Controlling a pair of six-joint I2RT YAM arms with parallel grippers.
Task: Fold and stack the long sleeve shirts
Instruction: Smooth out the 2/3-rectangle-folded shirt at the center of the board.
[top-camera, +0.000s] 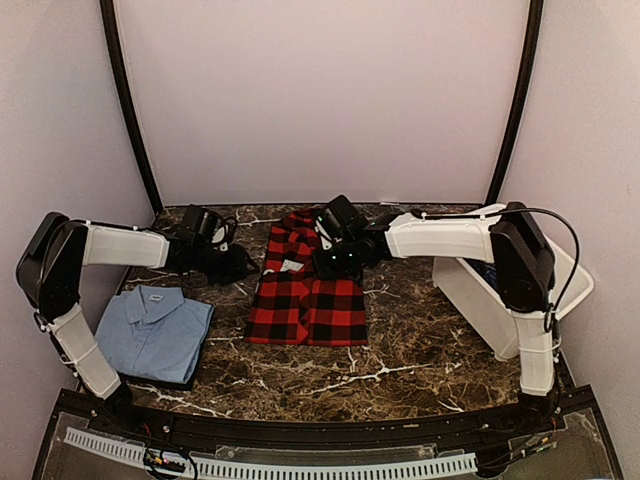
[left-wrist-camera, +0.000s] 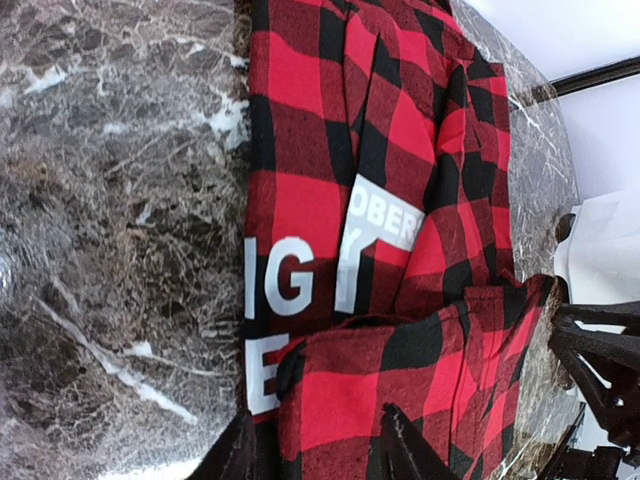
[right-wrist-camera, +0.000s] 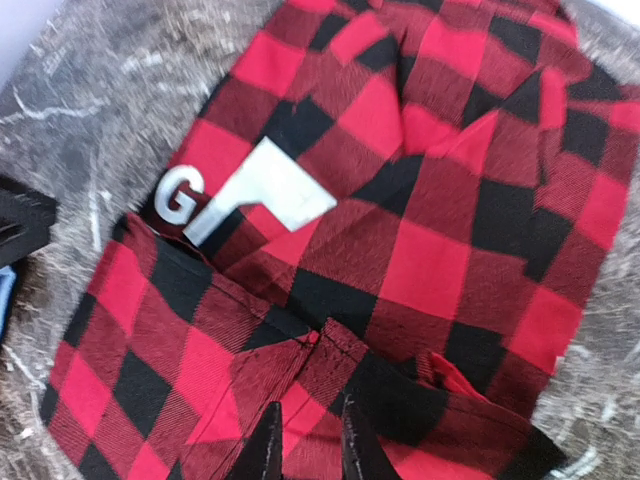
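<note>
The red-and-black checked flannel shirt (top-camera: 305, 305) lies partly folded in the middle of the table, its white lettering facing up. My left gripper (top-camera: 238, 265) is at its left edge, jaws part open, with a folded flap of flannel (left-wrist-camera: 350, 390) lying between the fingers. My right gripper (top-camera: 338, 262) is over the shirt's upper middle, its fingers close together above a fold of the flannel (right-wrist-camera: 440, 260). The light blue collared shirt (top-camera: 155, 330) lies folded at the front left, with a dark layer under its front edge. The dark blue patterned shirt cannot be made out for certain.
A white bin (top-camera: 470, 295) stands at the right under my right arm, with something blue inside. The dark marble table (top-camera: 400, 370) runs to a black front rail. Curved black poles and white walls close the back.
</note>
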